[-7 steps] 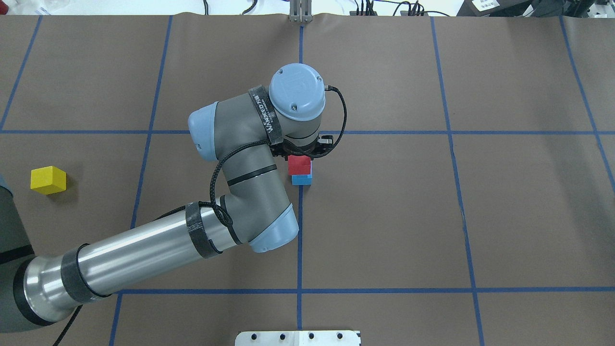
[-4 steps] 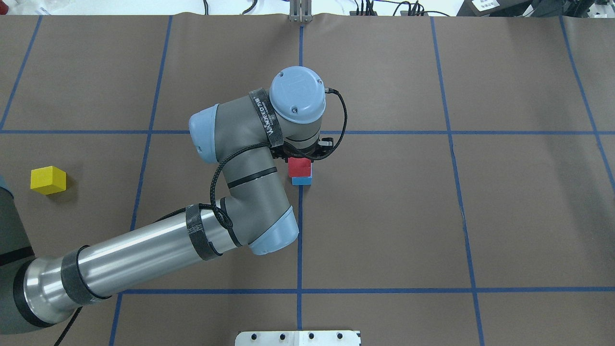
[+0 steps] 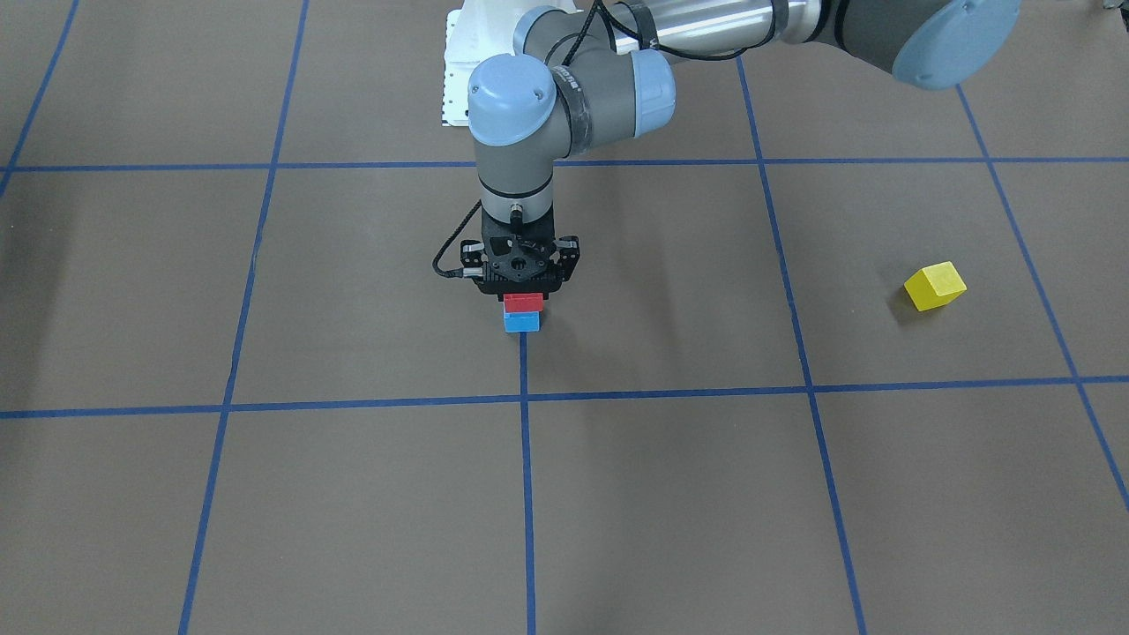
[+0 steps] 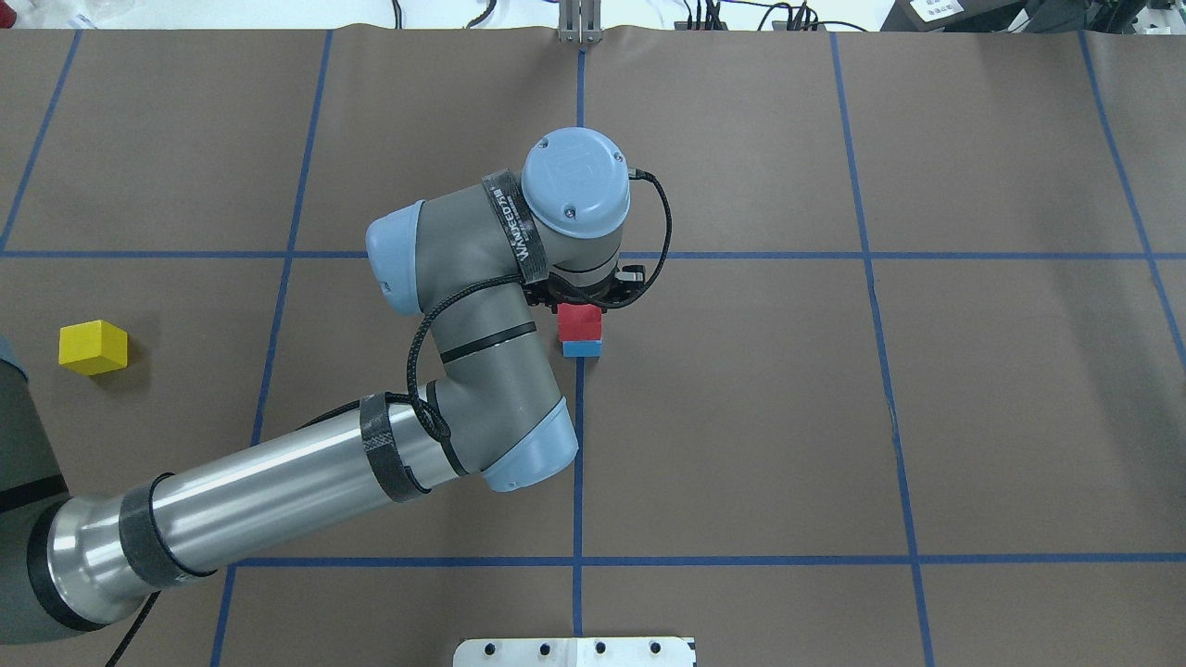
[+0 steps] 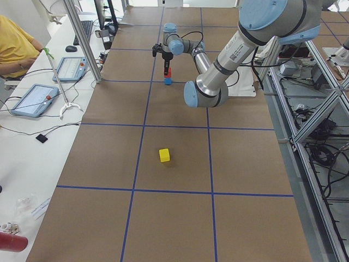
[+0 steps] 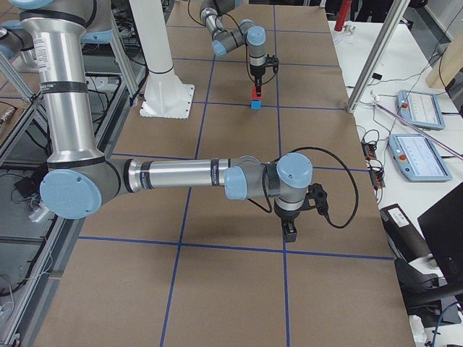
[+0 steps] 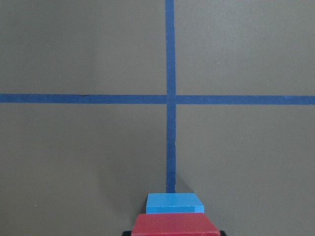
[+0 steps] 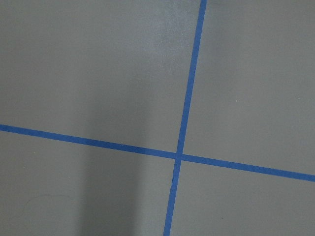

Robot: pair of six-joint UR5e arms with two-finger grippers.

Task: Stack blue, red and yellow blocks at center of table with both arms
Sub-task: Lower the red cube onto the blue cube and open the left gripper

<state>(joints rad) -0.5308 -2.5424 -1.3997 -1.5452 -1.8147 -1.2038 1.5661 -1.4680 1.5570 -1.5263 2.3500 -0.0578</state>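
My left gripper (image 3: 523, 296) points straight down at the table's centre and is shut on the red block (image 3: 522, 302). The red block sits on the blue block (image 3: 521, 322), lined up with it. In the overhead view the red block (image 4: 581, 321) covers most of the blue block (image 4: 582, 349). The left wrist view shows the red block (image 7: 174, 226) over the blue block (image 7: 175, 202). The yellow block (image 4: 93, 346) lies alone far out on my left side. My right gripper (image 6: 291, 232) hangs over bare table; I cannot tell whether it is open or shut.
Brown paper with blue tape grid lines (image 4: 579, 463) covers the table. The robot's white base plate (image 4: 574, 651) is at the near edge. Tablets (image 5: 34, 99) and cables lie on the side bench, where a person in yellow (image 5: 13, 43) sits.
The left gripper has shifted slightly right and come down with the red block, which now sits squarely over the blue block. The yellow block has not moved.
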